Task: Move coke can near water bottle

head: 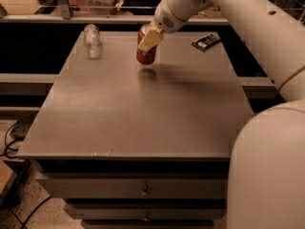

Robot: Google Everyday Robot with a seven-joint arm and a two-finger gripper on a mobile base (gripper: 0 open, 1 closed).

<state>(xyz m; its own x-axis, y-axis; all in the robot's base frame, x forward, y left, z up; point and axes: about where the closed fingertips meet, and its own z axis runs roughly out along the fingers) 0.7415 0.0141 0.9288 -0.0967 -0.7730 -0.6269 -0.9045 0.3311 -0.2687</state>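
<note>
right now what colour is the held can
Red aluminium soda can, gripped by the end effector above the grey table; camera view.

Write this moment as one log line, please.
hand: shut on coke can, over far part of table | coke can: lifted, apart from water bottle | water bottle: upright, far left | placing: not yet done

Cream gripper (147,40) on red coke can (146,56); clear water bottle (92,42); grey table (143,118).

At the back of the table (143,123), open surface separates the water bottle (92,42) from the jaws' coke can (146,55).
</note>
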